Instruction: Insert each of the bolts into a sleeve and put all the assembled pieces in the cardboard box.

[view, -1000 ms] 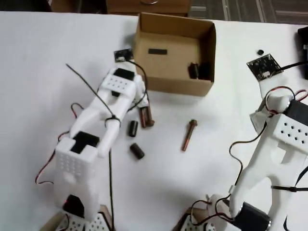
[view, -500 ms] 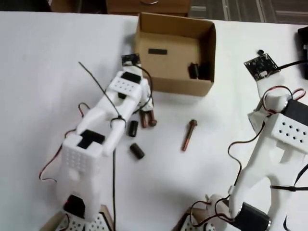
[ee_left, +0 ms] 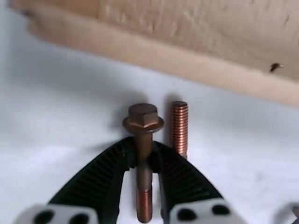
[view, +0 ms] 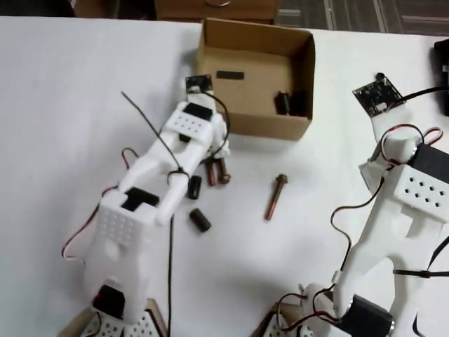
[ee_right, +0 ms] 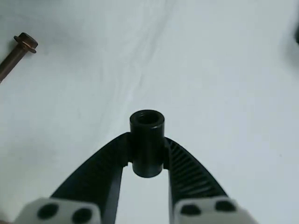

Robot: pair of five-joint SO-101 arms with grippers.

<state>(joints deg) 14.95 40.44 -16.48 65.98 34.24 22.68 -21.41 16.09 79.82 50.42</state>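
1. While a bolt (ee_left: 143,122) is being gripped by the left pincer (ee_left: 144,150), its shank is being clamped between the closed jaws. Its hex head is being held just past the fingertips, near the outer wall of the cardboard box (ee_left: 196,32).
2. A second bolt (ee_left: 179,127) is being left on the surface (ee_left: 56,107), just beside the gripped one and parallel to it.
3. A black sleeve (ee_right: 147,135) is being squeezed by the right pincer (ee_right: 147,148), with its open bore projecting beyond the tips.
4. A third bolt (view: 276,197), a loose sleeve (view: 193,187) and a further sleeve (view: 199,220) are being left on the surface outside the box.
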